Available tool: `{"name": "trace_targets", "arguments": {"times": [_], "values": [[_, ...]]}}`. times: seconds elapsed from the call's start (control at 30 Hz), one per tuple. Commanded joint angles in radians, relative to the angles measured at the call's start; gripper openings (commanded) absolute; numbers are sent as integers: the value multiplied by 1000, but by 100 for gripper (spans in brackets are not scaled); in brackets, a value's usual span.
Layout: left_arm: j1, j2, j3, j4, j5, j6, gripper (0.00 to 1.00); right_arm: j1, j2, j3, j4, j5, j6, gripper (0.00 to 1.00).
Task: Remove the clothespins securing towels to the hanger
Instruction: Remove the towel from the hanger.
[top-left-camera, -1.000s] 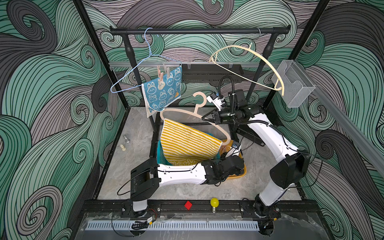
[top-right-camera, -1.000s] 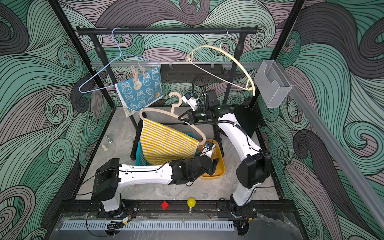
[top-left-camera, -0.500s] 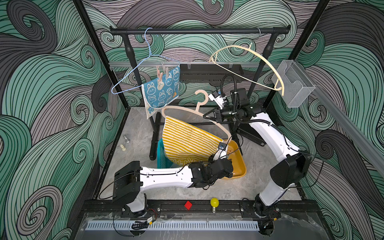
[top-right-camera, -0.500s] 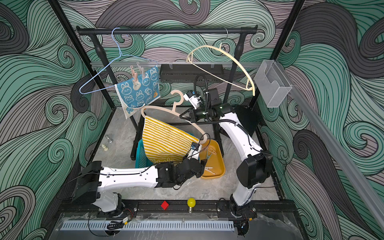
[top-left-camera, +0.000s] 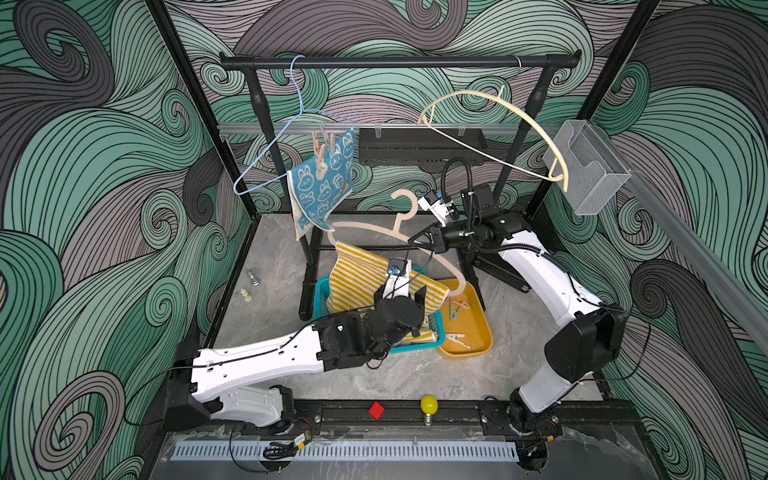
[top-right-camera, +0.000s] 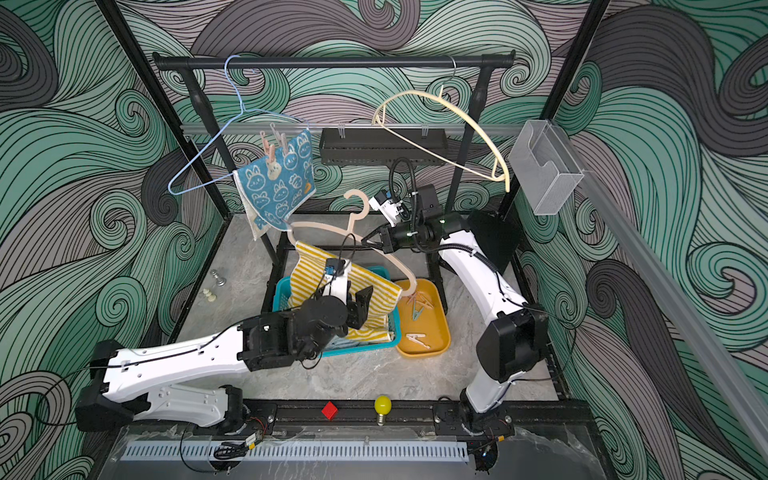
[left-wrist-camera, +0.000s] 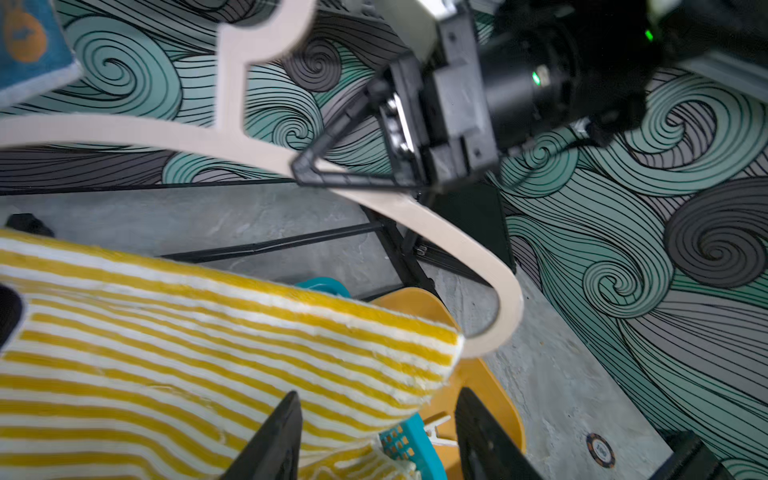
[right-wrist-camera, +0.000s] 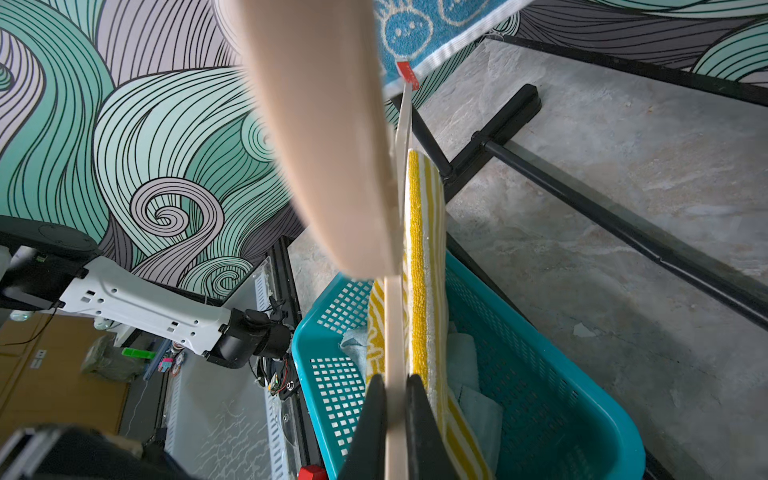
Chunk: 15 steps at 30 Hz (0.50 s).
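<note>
The right gripper (right-wrist-camera: 395, 399) was pinched tight on the beige hanger (left-wrist-camera: 440, 235), holding it tilted over the teal basket (right-wrist-camera: 316, 332). The left gripper (left-wrist-camera: 376, 436) stood spread and empty, just beside the low corner of the striped towel (left-wrist-camera: 208, 353) draped on that hanger; no peg showed on it. The step was probably to carry the open left gripper across to the towel's other end, for any clothespin there, right arm steady. The basket rim lay under the fingers, the orange tray (top-left-camera: 478, 332) with loose clothespins (top-left-camera: 457, 309) alongside, and the rack post (top-left-camera: 309, 270) behind; the near side was open. Pegs (top-left-camera: 322, 145) held the bunny towel (top-left-camera: 322, 183).
</note>
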Motion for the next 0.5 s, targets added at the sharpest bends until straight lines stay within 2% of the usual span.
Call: {"name": "trace_targets", "arguments": {"times": [0.0,0.17,0.3,0.47], "values": [[98,-56,58,-187,38,24,58,-7,-67,-26,54,-24,0,1],[225,-188,-28,-210,146,30,59,-7,-108,-52,36,-60,-15,0],[292,-320,-128,-202,200,20,59,-7,-137,-52,12,-80,-19,0],[369,-420,-170,-285,266,19,61,-9,-180,-70,13,-87,5,0]]}}
